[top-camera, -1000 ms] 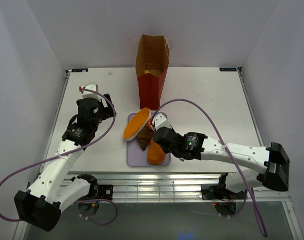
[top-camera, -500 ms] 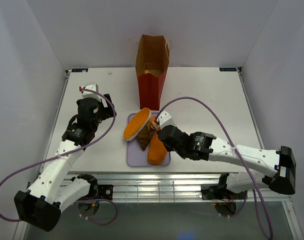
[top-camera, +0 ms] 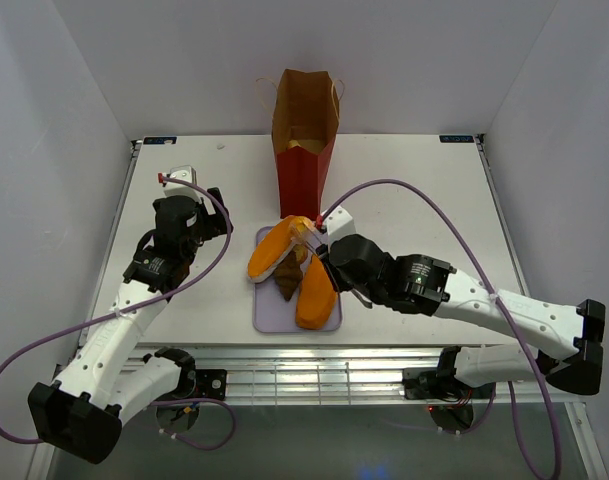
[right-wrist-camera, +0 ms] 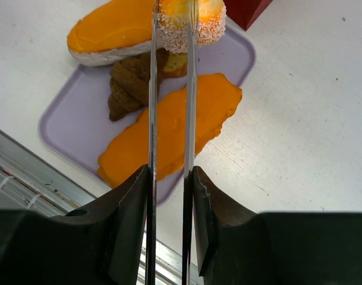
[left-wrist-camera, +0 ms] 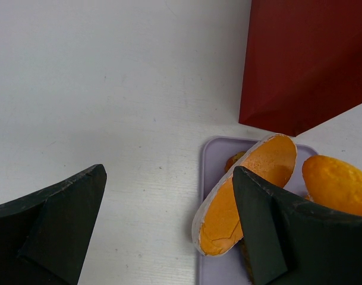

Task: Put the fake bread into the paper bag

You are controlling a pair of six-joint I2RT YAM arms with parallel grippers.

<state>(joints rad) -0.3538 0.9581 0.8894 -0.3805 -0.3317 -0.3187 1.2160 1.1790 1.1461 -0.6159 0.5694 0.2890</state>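
Because the right gripper (top-camera: 307,236) has its jaws clenched on a sugar-edged orange bread piece (right-wrist-camera: 208,21), held over the lavender tray (right-wrist-camera: 68,127) near the paper bag (top-camera: 304,150), it looks ready for bagging, while the left gripper (left-wrist-camera: 169,173) hangs with jaws released over the tabletop (left-wrist-camera: 109,89), out of the way.

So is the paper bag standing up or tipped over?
Standing up: the paper bag rests on its red base, mouth open upward.

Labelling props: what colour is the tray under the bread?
Lavender tray, clearest in the right wrist view.
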